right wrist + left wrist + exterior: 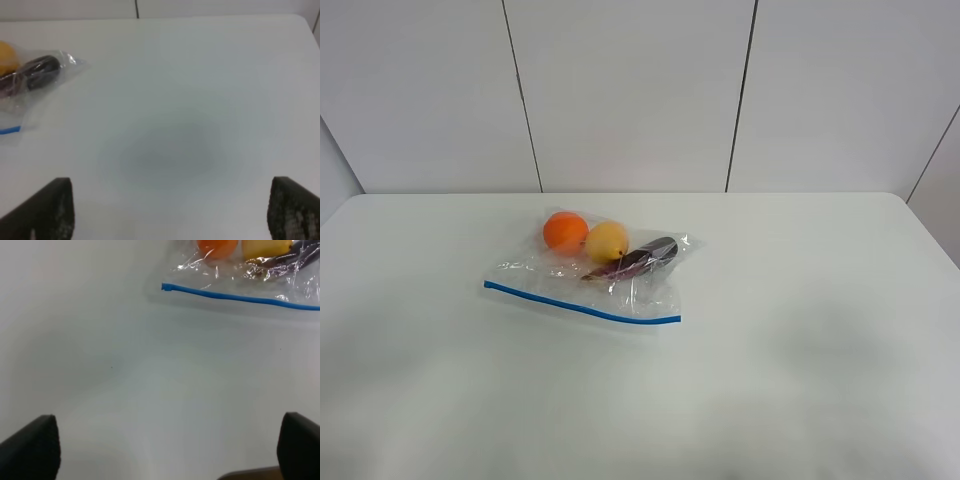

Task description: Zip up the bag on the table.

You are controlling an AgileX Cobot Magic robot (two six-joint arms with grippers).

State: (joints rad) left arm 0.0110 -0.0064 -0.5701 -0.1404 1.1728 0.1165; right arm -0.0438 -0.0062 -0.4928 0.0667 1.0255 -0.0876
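On the table [800, 330], seen from high, the bag [590, 270] lies flat left of centre, thin crinkled film over round fruit that could roll. Left wrist: left gripper [165, 450] spread wide, its slim blue zipper strip [240, 297] may slip. Right wrist: right gripper [170, 210] slightly less apart, empty.

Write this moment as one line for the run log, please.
phase: before contact | bag: flat on table, blue zipper strip untouched | left fingers: open, apart from bag | right fingers: open, over bare table
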